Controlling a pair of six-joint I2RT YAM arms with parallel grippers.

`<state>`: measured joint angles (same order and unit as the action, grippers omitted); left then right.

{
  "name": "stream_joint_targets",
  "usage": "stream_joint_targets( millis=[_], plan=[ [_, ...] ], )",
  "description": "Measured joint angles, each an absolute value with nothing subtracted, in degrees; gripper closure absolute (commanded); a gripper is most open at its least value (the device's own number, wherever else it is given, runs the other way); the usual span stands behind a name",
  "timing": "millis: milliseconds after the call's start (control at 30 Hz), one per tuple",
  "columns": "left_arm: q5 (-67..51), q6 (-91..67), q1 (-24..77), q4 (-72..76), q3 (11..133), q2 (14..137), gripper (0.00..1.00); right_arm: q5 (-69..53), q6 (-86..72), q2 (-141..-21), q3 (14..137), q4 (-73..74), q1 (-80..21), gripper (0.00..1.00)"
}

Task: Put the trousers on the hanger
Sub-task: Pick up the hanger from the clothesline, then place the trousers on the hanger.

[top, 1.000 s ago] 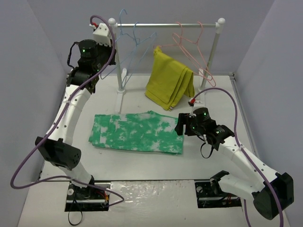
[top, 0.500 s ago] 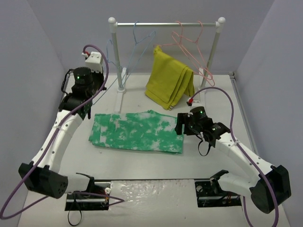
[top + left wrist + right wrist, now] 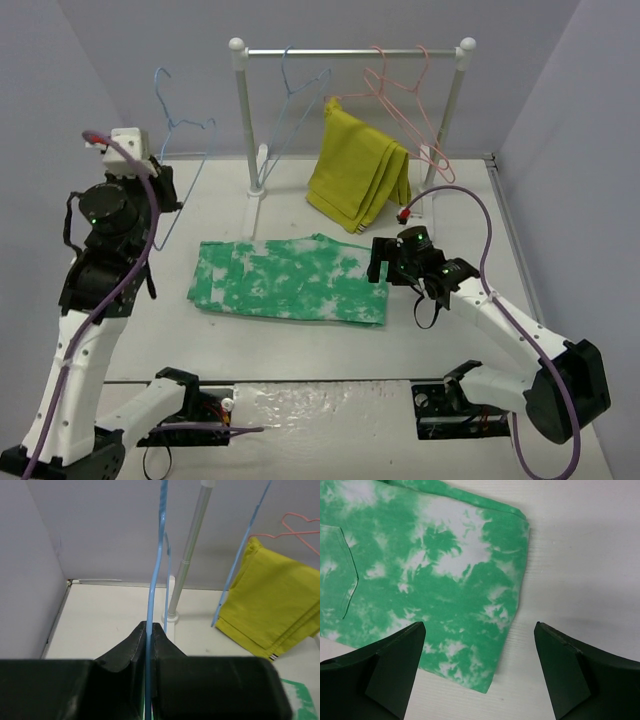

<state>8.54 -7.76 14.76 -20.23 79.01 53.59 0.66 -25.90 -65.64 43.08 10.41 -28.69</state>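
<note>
The green, white-blotched trousers point(image 3: 290, 280) lie folded flat on the table; they also show in the right wrist view point(image 3: 435, 580). My left gripper point(image 3: 163, 192) is shut on a light-blue wire hanger point(image 3: 186, 126) and holds it upright at the far left, off the rail. In the left wrist view the hanger's wire point(image 3: 156, 575) runs up from between the closed fingertips of the left gripper point(image 3: 149, 628). My right gripper point(image 3: 380, 262) is open and empty above the trousers' right end, and its jaws straddle the cloth's edge in the right wrist view point(image 3: 480, 655).
A clothes rack point(image 3: 350, 52) stands at the back with a second light-blue hanger point(image 3: 292, 92), pink hangers point(image 3: 400, 90) and a mustard-yellow garment point(image 3: 358, 170). The rack's left post point(image 3: 192, 545) is just right of the held hanger. Walls close in on both sides.
My left arm has pulled the light-blue hanger off the rail and swung it left and toward the near side. The right gripper has barely moved.
</note>
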Motion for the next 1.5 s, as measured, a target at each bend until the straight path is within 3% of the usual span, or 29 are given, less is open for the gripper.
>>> stream_joint_targets(
  millis=[400,767,900,967,1000,1233,1500],
  plan=[
    [-2.6,-18.4,14.8,-33.5,70.0,31.9,1.00,-4.6,-28.0,-76.8,36.8,1.5,-23.2,0.24],
    [-14.2,-27.1,17.1,-27.8,56.6,34.0,1.00,-9.8,-29.2,-79.4,31.2,-11.4,-22.1,0.45],
    [-14.1,-27.7,20.1,-24.2,55.4,36.9,1.00,-11.0,-29.4,-80.7,30.7,-14.9,-21.7,0.69],
    [-12.6,-27.8,23.2,-21.9,54.9,39.3,1.00,-10.8,-29.2,-81.6,30.6,-15.7,-21.6,0.93],
    [-11.8,-27.8,25.2,-20.5,54.6,40.5,1.00,-11.1,-29.3,-82.4,30.5,-16.3,-21.3,0.99],
    [2.0,-27.5,41.7,-13.0,54.3,52.4,1.00,-10.3,-28.8,-80.4,32.6,-11.2,-21.1,1.00],
    [19.2,-27.8,51.0,-1.7,51.9,60.5,1.00,-9.2,-25.0,-72.3,47.9,5.5,-21.1,1.00]
  ],
)
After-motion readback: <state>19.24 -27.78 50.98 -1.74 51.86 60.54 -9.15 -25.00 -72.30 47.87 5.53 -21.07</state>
